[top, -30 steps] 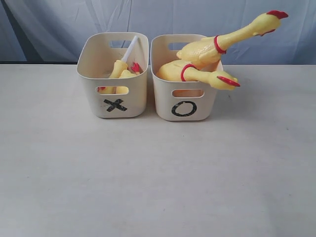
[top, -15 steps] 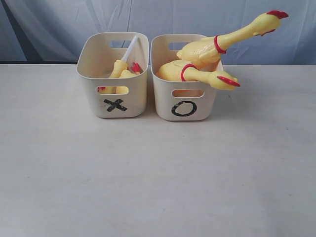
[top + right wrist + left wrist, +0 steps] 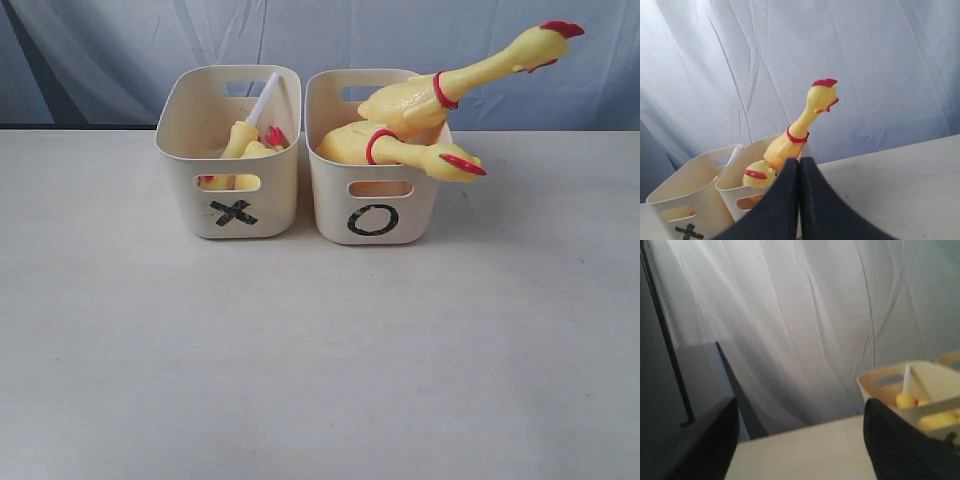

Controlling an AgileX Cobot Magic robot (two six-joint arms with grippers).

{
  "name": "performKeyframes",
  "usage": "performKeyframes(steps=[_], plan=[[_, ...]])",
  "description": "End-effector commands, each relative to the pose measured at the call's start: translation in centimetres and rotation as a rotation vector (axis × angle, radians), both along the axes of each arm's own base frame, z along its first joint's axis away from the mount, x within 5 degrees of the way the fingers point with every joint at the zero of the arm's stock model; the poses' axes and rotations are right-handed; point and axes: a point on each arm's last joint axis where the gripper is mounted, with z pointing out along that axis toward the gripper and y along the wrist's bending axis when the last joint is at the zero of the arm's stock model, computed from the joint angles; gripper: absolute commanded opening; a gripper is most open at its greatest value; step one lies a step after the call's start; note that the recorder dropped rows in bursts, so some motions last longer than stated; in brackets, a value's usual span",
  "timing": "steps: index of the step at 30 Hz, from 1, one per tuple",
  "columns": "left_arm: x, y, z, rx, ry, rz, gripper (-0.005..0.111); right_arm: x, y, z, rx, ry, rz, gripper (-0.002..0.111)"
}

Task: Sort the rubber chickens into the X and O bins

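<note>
Looking over the table (image 3: 320, 370) from the exterior view; finding the X bin (image 3: 275, 205) and the O bin (image 3: 420, 212) standing just beside each other toward the far edge, X on the left, O on the right, both black marks facing the camera; seeing a pale curtain (image 3: 110, 50) hanging behind them.

Finding the upper rubber chicken (image 3: 405, 103) lying across the top of the O bin, its long neck reaching out past the right rim and its red-combed head hanging high over the table; finding the lower rubber chicken (image 3: 350, 145) under it, its head leaning over the front right corner of the same rim.

Noticing yellow chicken pieces (image 3: 243, 148) sitting low inside the X bin, below its rim, with a white stick (image 3: 262, 100) leaning up toward the far wall; seeing some yellow and red through the front slot handle.

Leaving a wide stretch of tabletop in front of the bins and on both sides of them.

Seeing the left gripper (image 3: 800, 450) spread wide with nothing between its dark fingers (image 3: 705, 445), looking at the X bin from the side; seeing the right gripper (image 3: 799, 167) with its fingers pressed together, holding nothing, pointing toward the O bin.
</note>
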Motion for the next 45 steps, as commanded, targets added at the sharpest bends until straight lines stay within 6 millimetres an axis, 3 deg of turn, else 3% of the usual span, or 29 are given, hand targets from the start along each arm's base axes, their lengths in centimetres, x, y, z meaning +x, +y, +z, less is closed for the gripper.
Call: performKeyframes(steps=[1, 9, 16, 30, 45], plan=[[0.2, 0.1, -1.8, -0.025, 0.139, 0.025, 0.067, 0.2, 0.0, -0.8, -0.003, -0.019, -0.008, -0.001], [0.4, 0.2, -2.6, -0.025, 0.176, 0.062, 0.067, 0.6, 0.0, -2.8, -0.011, 0.036, -0.008, -0.001], [0.9, 0.3, -6.1, -0.015, 0.265, 0.067, 0.067, 0.8, 0.1, -4.8, -0.027, 0.144, -0.005, -0.001], [0.9, 0.3, -6.1, -0.009, 0.265, 0.068, 0.067, 0.7, 0.1, -5.8, -0.05, 0.253, -0.003, -0.001], [0.9, 0.3, -6.2, -0.009, 0.272, 0.068, 0.067, 0.7, 0.1, -5.8, -0.048, 0.253, -0.002, -0.001]])
